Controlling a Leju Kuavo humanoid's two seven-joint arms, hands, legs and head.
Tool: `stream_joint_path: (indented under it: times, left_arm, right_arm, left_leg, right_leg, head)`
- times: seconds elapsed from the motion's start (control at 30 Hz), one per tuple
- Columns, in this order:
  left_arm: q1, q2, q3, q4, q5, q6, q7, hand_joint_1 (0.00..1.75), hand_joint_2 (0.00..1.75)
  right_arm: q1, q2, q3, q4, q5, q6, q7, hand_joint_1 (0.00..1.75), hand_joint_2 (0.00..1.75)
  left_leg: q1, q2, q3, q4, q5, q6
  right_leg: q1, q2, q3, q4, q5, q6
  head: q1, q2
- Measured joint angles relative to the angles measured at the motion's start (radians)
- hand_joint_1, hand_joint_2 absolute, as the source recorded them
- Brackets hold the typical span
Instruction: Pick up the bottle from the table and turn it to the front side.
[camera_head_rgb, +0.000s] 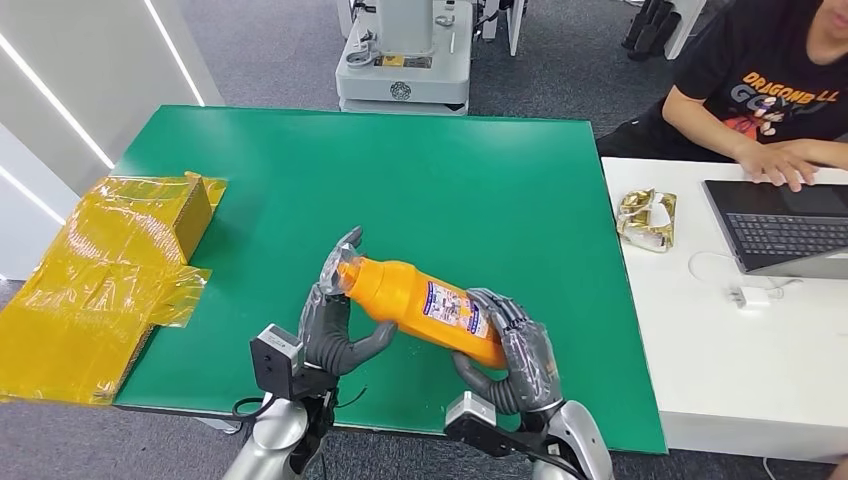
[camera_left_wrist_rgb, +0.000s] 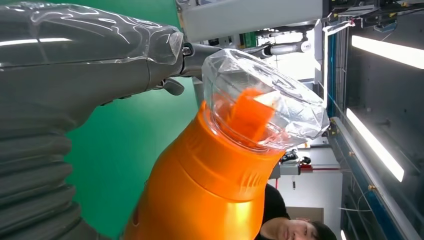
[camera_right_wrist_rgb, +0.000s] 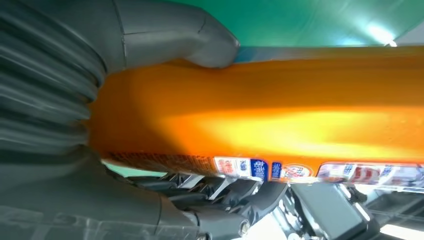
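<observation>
Right hand grips bottle base; left hand seemingly cradles neck.

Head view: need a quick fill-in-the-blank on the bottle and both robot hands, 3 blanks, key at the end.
1. The orange bottle is held above the ____ table.
2. The right robot hand grips the bottle's ____ end.
3. The left robot hand holds the end with the clear ____.

Missing words: green; base; cap
</observation>
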Motion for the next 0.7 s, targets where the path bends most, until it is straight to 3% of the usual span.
stream_joint_path:
  times: [0.23,0.7]
  left_arm:
    - [0.007,-0.002,0.001,-0.002,0.033,-0.024,-0.006,0.0,1.75]
    - [0.02,-0.011,0.002,-0.002,0.124,-0.113,0.065,0.0,1.75]
  right_arm:
    - [-0.023,0.0,0.004,0.03,0.094,0.009,0.033,1.75,1.75]
    - [-0.026,0.011,0.006,0.061,0.122,0.01,0.029,1.75,1.75]
  left_leg:
    - [0.0,0.0,0.0,0.0,0.0,0.0]
    - [0.0,0.0,0.0,0.0,0.0,0.0]
  right_leg:
    - [0.0,0.0,0.0,0.0,0.0,0.0]
    - [0.0,0.0,0.0,0.0,0.0,0.0]
  head:
    - [0.0,0.0]
    - [0.0,0.0]
